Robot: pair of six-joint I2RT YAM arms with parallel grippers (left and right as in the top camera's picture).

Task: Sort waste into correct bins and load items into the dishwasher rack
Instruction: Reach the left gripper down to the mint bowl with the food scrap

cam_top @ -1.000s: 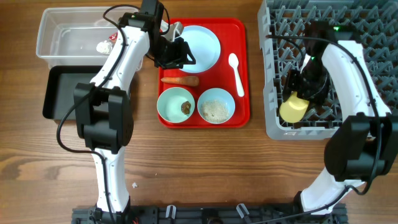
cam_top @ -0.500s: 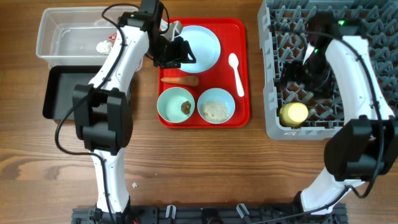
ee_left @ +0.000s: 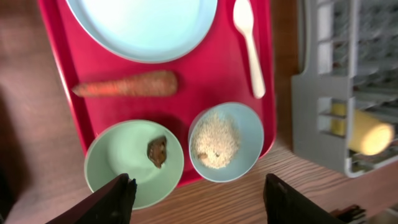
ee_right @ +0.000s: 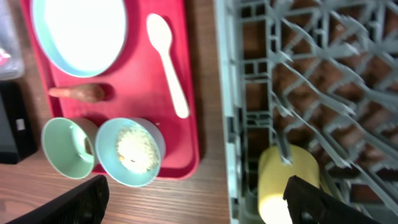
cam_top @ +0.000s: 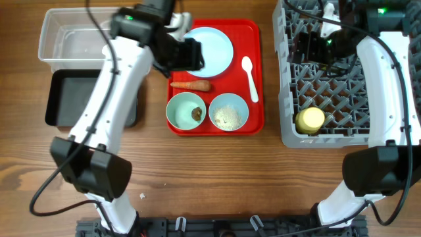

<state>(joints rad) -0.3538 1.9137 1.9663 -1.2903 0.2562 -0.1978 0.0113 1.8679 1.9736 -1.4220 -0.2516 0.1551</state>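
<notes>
Yellow cup [cam_top: 310, 120] lies on its side in the dishwasher rack [cam_top: 285, 79], at the front corner nearest the red tray [cam_top: 238, 84] — clear of both grippers. Plate [cam_top: 214, 49], carrot [cam_top: 191, 85], spoon [cam_top: 250, 76], scrap bowl [cam_top: 185, 110] and rice bowl [cam_top: 228, 110] sit on the red tray. Left gripper [ee_left: 199, 196] hangs above the tray, right gripper [ee_right: 196, 198] above the rack edge — the left part open, the right spread wide, both holding nothing.

Flat red serving tray [cam_top: 227, 82] on brown wooden table [cam_top: 210, 171]
</notes>
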